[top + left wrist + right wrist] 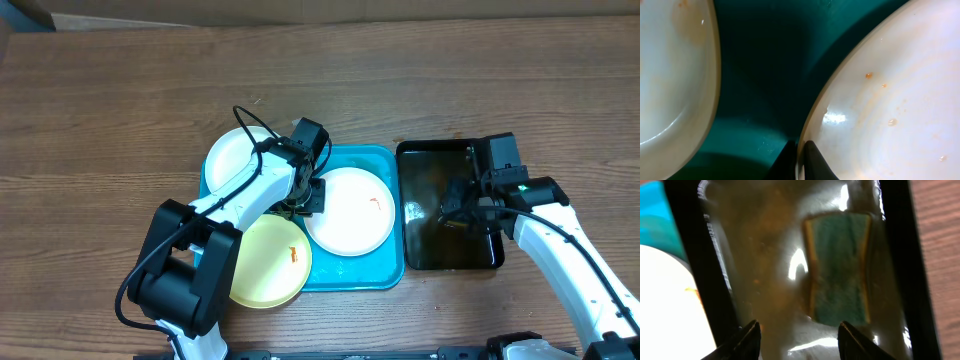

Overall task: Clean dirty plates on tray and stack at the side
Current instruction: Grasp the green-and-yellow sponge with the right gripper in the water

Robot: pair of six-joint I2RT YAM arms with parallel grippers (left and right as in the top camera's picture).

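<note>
White plate [880,100] rim pinched in left end effector [801,160], on tray [765,75].

Robot lab workbench, wood-grain table [90,110], left arm [245,190] and right arm [565,235] at its edge, cardboard [300,12] behind.

Smeared white plate [350,210] right side of tray [385,275]; 2nd white plate [232,160], yellow plate [268,265] overhang left.

Two white plates [350,212], one pale yellow plate [268,268], one turquoise tray [385,276], one black tray [450,266], one sponge [840,275].
</note>
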